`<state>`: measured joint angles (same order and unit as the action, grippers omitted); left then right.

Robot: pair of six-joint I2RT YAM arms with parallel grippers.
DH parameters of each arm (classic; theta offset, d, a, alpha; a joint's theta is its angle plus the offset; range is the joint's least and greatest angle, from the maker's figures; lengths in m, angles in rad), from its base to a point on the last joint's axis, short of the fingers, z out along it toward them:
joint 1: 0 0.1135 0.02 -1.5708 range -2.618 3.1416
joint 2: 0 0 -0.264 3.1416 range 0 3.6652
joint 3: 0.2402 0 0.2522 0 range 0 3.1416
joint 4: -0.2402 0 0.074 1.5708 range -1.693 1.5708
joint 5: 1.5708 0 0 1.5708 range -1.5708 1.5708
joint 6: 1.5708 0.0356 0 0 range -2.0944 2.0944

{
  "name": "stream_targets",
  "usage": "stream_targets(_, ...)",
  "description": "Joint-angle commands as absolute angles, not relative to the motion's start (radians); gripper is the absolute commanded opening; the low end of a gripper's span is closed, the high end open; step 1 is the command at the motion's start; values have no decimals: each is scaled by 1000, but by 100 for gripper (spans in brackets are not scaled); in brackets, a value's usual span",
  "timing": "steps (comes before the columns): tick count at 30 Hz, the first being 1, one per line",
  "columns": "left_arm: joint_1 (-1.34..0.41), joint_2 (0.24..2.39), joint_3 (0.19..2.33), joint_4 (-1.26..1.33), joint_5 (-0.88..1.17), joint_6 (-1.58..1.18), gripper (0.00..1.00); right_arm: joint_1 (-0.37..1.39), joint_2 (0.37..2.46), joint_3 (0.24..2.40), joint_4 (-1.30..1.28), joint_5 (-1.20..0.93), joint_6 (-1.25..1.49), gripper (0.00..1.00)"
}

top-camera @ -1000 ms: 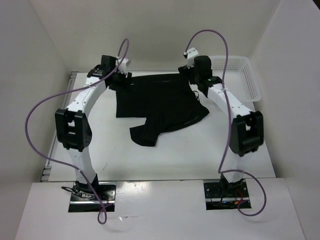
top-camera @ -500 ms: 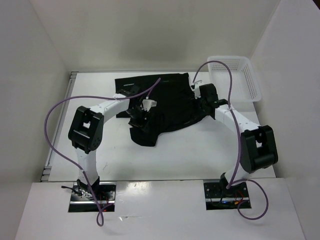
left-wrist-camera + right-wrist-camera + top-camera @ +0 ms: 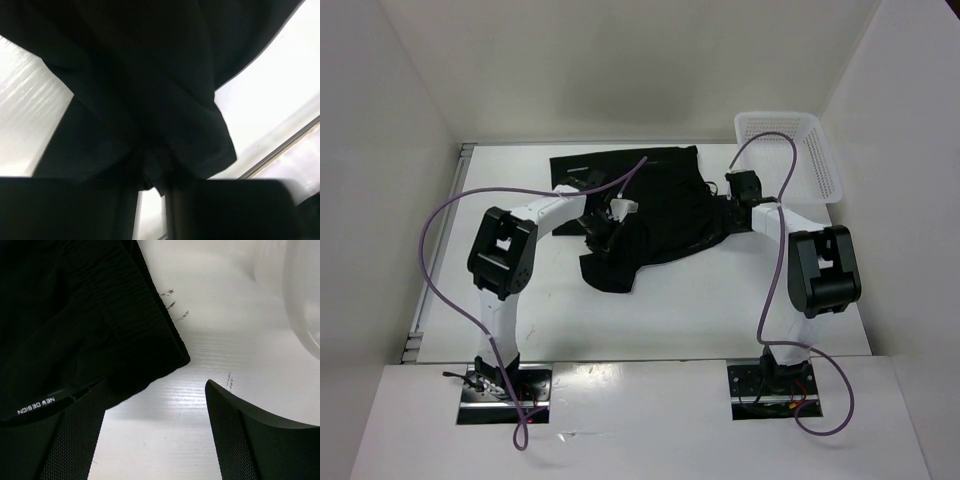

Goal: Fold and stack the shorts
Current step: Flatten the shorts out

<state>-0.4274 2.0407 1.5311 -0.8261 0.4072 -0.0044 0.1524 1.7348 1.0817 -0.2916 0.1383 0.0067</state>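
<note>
- Left gripper (image 3: 601, 233) sits low over the near part of the shorts (image 3: 665, 212), beside the leg that points at the near edge.
- Left wrist view: fingers (image 3: 240, 210) are a dark blur, pressed nearly together with only a thin pale slit between them; a fold of black fabric bunches at their tips, and they appear to pinch it.
- Shorts lie mid-table (image 3: 720, 300), mostly spread flat, rumpled around the left gripper; the far edge runs close to the back of the table.
- Right gripper (image 3: 154, 389) is at the shorts' right edge; fingers are spread wide and hold nothing.
- Right wrist view: its left finger (image 3: 70, 440) overlaps the ribbed corner of the shorts, close to a small white label (image 3: 36, 406); its right finger (image 3: 250, 440) is over bare table; I cannot tell whether either touches down.
- Basket (image 3: 828, 160) stands in the far right corner, apart from the shorts, near the right gripper.
</note>
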Motion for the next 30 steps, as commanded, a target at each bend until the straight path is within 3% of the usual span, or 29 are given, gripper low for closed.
stream_targets(1,-422,2069,1574,-873,448,0,19,153,1762,1094,-216,147,63,82)
stream_targets(4,-413,2069,1574,-873,448,0,2,153,1784,1103,-198,138,75,83)
stream_targets(6,-404,2069,1574,-873,457,0,0,153,1796,1103,-187,129,84,83)
stream_targets(9,-382,2051,1588,-882,457,0,0,153,1807,1092,-161,97,94,74)
stream_targets(12,-361,2020,1629,-928,408,0,0,153,1818,1092,-152,84,106,42)
stream_targets(13,-360,2005,1644,-942,385,0,0,153,1828,1083,-152,75,106,15)
stream_targets(14,-350,1994,1663,-942,344,0,0,153,1829,1083,-141,75,106,2)
stream_targets(21,-253,2054,1884,-913,214,0,0,153,1819,1074,-130,35,49,0)
stream_targets(25,-218,2146,2032,-1024,328,0,2,153,1784,1055,-140,15,6,0)
stream_targets(27,-261,2146,2054,-1146,421,0,15,153,1769,1046,-140,24,-20,0)
stream_targets(28,-281,2146,2027,-1175,442,0,35,153,1760,1046,-140,25,-20,0)
stream_targets(30,-340,2155,1958,-1256,494,0,48,153,1759,1036,-140,34,-32,0)
